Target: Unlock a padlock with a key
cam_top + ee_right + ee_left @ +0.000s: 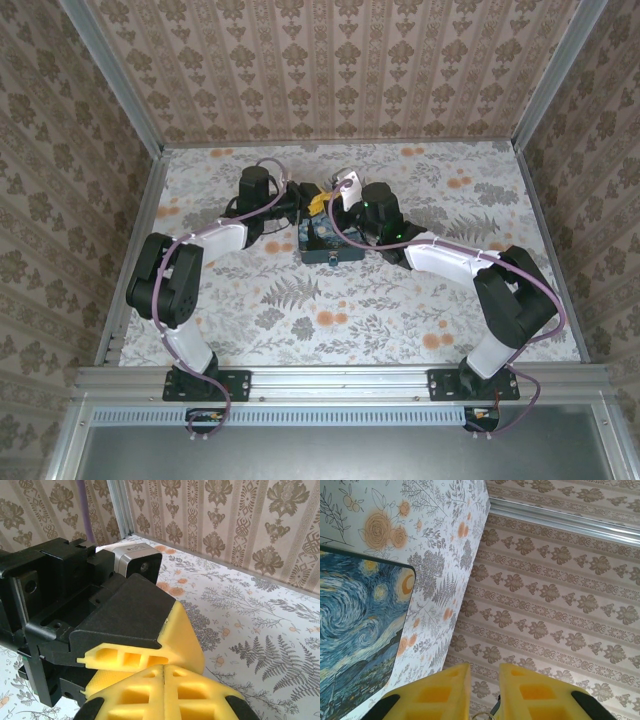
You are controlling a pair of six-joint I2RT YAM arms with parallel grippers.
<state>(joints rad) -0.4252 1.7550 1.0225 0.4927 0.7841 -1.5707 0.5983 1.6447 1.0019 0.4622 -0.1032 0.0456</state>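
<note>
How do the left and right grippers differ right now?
The left gripper shows a narrow gap between its fingers; the right gripper has its fingers pressed together. The left gripper sits by the blue painted box; the right gripper points at the left gripper's black body. Both have yellow fingers.

Floral table (400, 320) bears a blue swirl-painted box (335, 250), seemingly flat.

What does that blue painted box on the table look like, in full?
The box is a flat rectangular tin, it seems, with rounded corners and a dark rim. Its lid shows a swirling blue night sky with yellow stars and a crescent moon. It lies flat, lid up, on the flowered table near its middle. Whether anything else touches it I cannot tell.
</note>
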